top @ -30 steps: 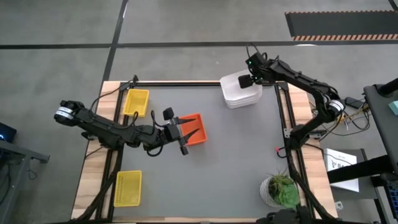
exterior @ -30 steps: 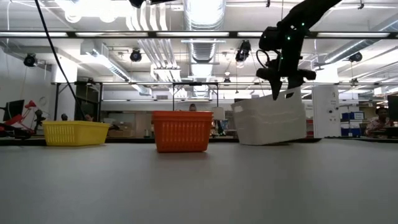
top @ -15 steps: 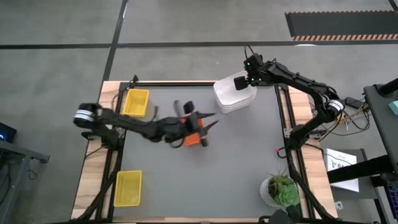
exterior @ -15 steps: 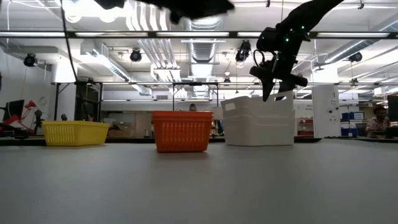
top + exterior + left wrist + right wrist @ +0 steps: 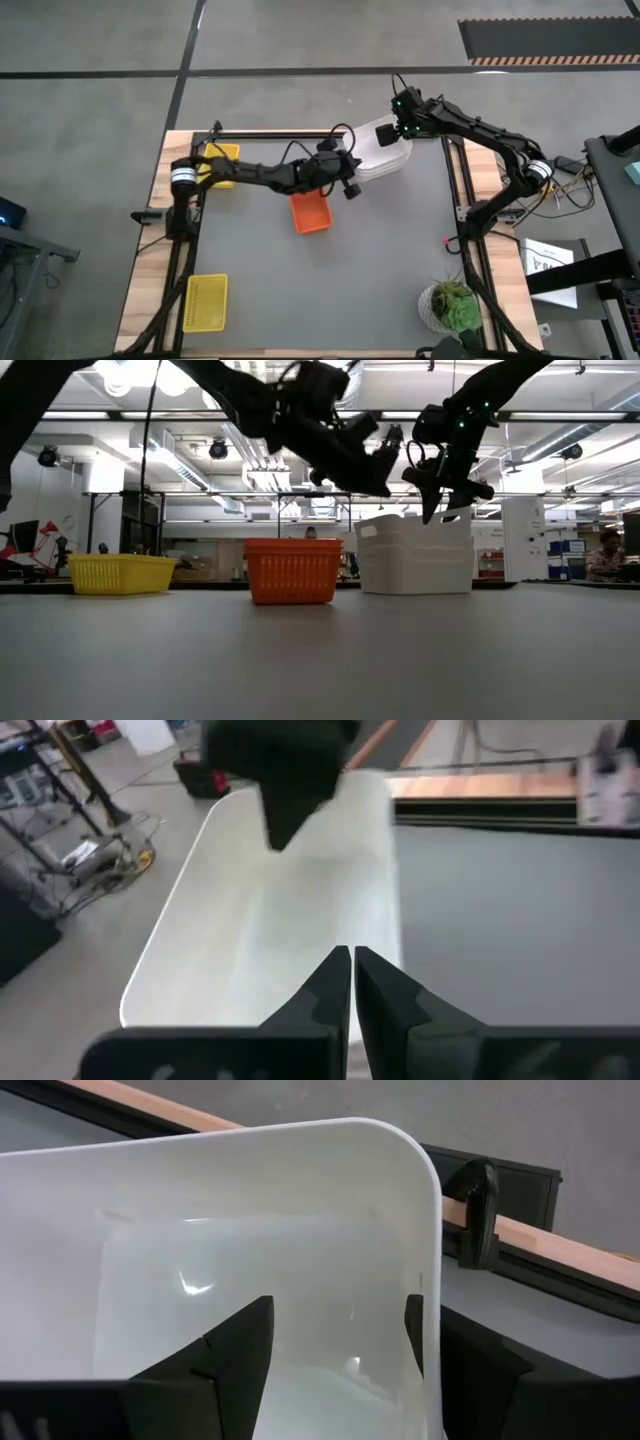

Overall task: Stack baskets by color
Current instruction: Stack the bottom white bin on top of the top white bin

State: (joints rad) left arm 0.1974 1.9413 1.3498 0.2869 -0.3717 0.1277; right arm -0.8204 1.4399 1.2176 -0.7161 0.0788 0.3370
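A stack of white baskets (image 5: 385,162) stands at the table's far right. My right gripper (image 5: 338,1310) is open over its far right corner, one finger inside the top basket. My left gripper (image 5: 352,952) is shut and reaches in from the left. It hovers above the stack's left rim (image 5: 250,1020), and the low view shows it clear of the stack (image 5: 415,555). An orange basket (image 5: 311,211) sits on the mat mid-table. One yellow basket (image 5: 218,165) sits at the far left, partly under my left arm. Another yellow basket (image 5: 206,302) sits at the near left. My right gripper comes down slanting from the far right at the top white basket's corner wall (image 5: 432,1230). One finger (image 5: 235,1345) is inside the basket and the other (image 5: 470,1355) is by the wall. I cannot tell whether either finger touches it.
A potted green plant (image 5: 452,305) stands at the near right corner. Black rails (image 5: 460,200) and wooden borders run along the table's sides. The grey mat (image 5: 380,260) lies bare between the orange basket and the plant.
My left gripper has swung from over the orange basket toward the far right, up to the white stack, and has shut with nothing in it. The white stack, tilted a second ago, has dropped flat and slid a little toward the left; my right gripper stays open at it.
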